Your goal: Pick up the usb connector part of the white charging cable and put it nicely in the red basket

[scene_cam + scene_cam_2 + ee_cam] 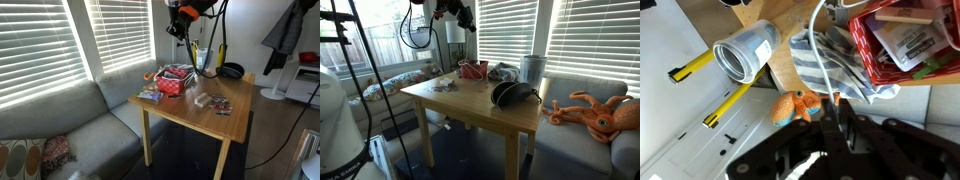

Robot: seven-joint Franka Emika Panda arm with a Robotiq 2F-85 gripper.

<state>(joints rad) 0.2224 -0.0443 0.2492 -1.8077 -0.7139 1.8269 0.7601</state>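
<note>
Red openwork walls mark the red basket (868, 58) on the wooden counter (470, 106). In it we see a white printed packet (908, 38) and other bits that we cannot name. The white charging cable (817, 40) hangs just beside the basket wall, across a striped cloth (835, 72), and ends in the pincer (837, 102). The pincer looks clenched on the cable, high above the counter. The usb connector is hidden from us.

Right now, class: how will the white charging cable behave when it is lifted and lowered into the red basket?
Probably floppy: the white charging cable curves loosely away from the gripper. Likely light, being so thin. It may drape over the red basket rim rather than settle inside.
</note>
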